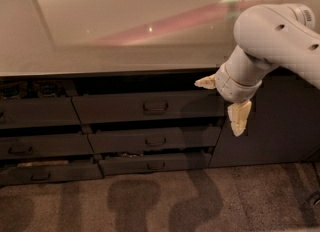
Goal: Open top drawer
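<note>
Gleaming along the top, the pale worktop (pixel 125 31) is smooth and glossy, with soft pinkish streaks of reflected light and a thin dark front lip. Beneath it runs a bank of matte dark grey drawer fronts, flat and rectangular. The floor (pixel 150 201) below is a brownish, short-piled carpet crossed by blurry shadows.

The top drawer (pixel 125 108) is the widest and tallest front in the middle stack. It is a plain dark slab with a small dark loop handle (pixel 155 107) at its centre. A black gap shows between its upper edge and the worktop lip. Two narrower, shallower drawers (pixel 155 140) with like handles sit under it, and further dark fronts (pixel 35 112) lie to the left. A tall dark cabinet door (pixel 280 126) stands on the right.

The arm (pixel 280 36) is white, rounded and smooth, with small round holes. It reaches in from the upper right and ends in a ribbed wrist. The tool (pixel 217 107) hangs at the top drawer's right end, well to the right of the handle. Its cream, wedge-shaped fingers (pixel 206 82) are spread wide apart and hold nothing. One points left at the level of the drawer's upper edge. The other points down beside the drawer's right edge, in front of the cabinet door. Whether either touches the front, I cannot tell.
</note>
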{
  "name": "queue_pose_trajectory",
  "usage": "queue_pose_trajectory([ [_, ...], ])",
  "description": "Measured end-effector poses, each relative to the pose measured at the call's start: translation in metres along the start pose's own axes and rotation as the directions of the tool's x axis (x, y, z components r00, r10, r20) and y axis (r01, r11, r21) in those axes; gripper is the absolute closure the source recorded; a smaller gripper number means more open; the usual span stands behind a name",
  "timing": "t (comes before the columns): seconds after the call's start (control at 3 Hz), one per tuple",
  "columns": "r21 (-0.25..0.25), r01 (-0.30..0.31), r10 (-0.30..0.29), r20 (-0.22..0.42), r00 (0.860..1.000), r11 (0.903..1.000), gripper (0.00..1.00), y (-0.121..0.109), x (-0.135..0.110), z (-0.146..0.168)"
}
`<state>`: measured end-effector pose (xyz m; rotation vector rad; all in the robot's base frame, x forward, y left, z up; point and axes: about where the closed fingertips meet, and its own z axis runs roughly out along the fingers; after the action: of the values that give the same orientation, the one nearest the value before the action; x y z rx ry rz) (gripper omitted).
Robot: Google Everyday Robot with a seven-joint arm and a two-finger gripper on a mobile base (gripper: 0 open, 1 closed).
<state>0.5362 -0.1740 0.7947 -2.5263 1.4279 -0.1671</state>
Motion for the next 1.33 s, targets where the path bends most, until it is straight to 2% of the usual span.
queue_pose_trajectory([
  [0.33,0.000,0.000,0.000,0.000,1.000,1.0000,0.00,0.0000,0.0000,0.0000],
  [0.67,0.036,-0.061,0.061,0.025,0.998,0.9974,0.00,0.0025,-0.0021,-0.0016],
  [1.0,0.081,-0.112,0.109,0.044,0.993,0.9904,0.00,0.0054,-0.0070,-0.0044],
  [1.33,0.081,-0.112,0.109,0.044,0.993,0.9904,0.00,0.0054,-0.0069,-0.0044],
])
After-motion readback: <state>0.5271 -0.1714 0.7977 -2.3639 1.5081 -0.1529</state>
